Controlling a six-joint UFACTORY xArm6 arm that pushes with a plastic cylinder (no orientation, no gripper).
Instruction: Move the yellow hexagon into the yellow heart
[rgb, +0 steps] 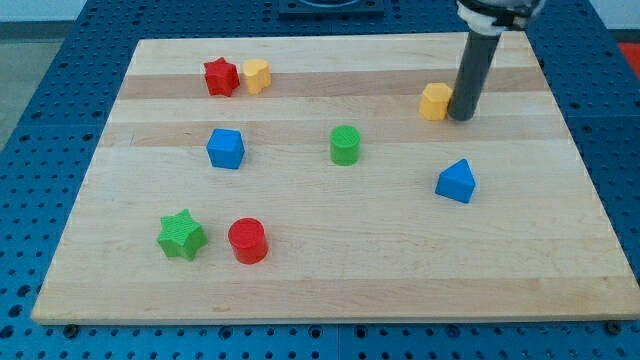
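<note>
Pincerless rod, so no open-or-closed state to tell: my tip (461, 117) is resting on the wooden board (330, 285), touching the yellow hexagon (435, 101) from the view's right. Nearest, green star (181, 235) and red cylinder (247, 241) are sitting side by side. Farther, blue triangular block (456, 181), green cylinder (345, 145), blue cube (225, 148). Farthest left, yellow heart (256, 75) is touching red star (221, 77), well apart from the hexagon.

green cylinder (345, 145) below clear lane
</note>
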